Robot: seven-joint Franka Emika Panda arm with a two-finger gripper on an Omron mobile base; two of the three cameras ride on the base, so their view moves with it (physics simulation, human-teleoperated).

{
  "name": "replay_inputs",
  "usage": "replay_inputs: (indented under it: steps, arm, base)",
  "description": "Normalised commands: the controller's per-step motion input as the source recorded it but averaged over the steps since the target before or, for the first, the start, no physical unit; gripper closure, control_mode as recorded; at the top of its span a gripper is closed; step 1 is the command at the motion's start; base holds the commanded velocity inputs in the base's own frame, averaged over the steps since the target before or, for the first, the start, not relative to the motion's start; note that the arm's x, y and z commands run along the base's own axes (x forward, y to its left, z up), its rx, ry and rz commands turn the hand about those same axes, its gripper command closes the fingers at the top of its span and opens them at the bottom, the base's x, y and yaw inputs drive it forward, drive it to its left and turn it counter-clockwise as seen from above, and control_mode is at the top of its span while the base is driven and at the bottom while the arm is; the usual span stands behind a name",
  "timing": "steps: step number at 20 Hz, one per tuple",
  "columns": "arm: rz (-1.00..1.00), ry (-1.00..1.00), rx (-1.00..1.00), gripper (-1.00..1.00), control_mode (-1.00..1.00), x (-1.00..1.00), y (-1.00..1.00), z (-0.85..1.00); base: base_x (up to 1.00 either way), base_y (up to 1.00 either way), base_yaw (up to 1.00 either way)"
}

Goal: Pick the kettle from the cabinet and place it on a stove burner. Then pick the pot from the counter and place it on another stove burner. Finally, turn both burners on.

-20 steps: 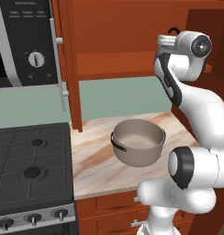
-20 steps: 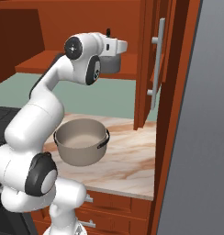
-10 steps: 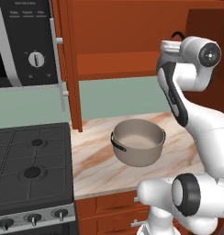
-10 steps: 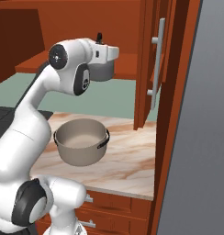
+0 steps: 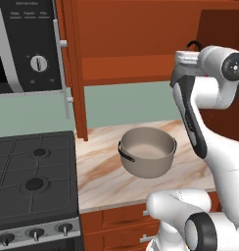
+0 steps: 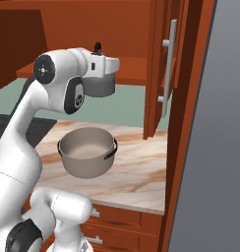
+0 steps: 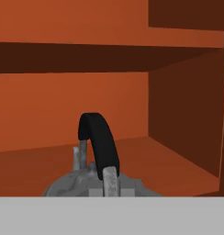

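Observation:
The small grey kettle (image 6: 99,86) hangs under my hand in front of the open cabinet (image 6: 127,29), above the pot (image 6: 87,153). My gripper (image 6: 103,65) is shut on the kettle's black arched handle (image 7: 98,140), whose top pokes up above the hand (image 5: 192,44). The hand view looks past the handle into the cabinet's reddish-brown inside (image 7: 109,101) and its shelf. The wide grey-beige pot (image 5: 147,157) sits on the marble counter (image 5: 99,176). Left of it lies the black cooktop with its burners (image 5: 34,184) and front knobs (image 5: 36,233).
The cabinet door (image 6: 166,69) with its long silver bar handle stands open to the right of the kettle. A microwave (image 5: 23,44) hangs above the stove. A tall grey panel (image 6: 215,147) closes off the right side. Drawers (image 5: 116,218) run under the counter.
My hand has drawn back out of the cabinet and sunk a little, carrying the kettle with it. The pot has stayed where it was.

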Motion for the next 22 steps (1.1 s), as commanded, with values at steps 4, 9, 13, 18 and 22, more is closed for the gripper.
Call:
replay_inputs:
  steps: [4, 9, 13, 18, 22]
  arm:
    - [0.0, 0.03, 0.0, 1.0, -1.0, -0.59, 0.1, -0.05]
    - [0.0, 0.01, 0.0, 1.0, -1.0, -0.61, 0.11, -0.07]
    - [0.0, 0.0, 0.0, 1.0, -1.0, -0.63, 0.13, -0.09]
    - [0.0, 0.0, 0.0, 1.0, -1.0, -0.46, 0.15, -0.08]
    - [0.0, 0.0, 0.0, 1.0, -1.0, -0.14, 0.02, 0.0]
  base:
    - [0.0, 0.0, 0.0]
    - [0.0, 0.0, 0.0]
    - [0.0, 0.0, 0.0]
    - [0.0, 0.0, 0.0]
    - [0.0, 0.0, 0.0]
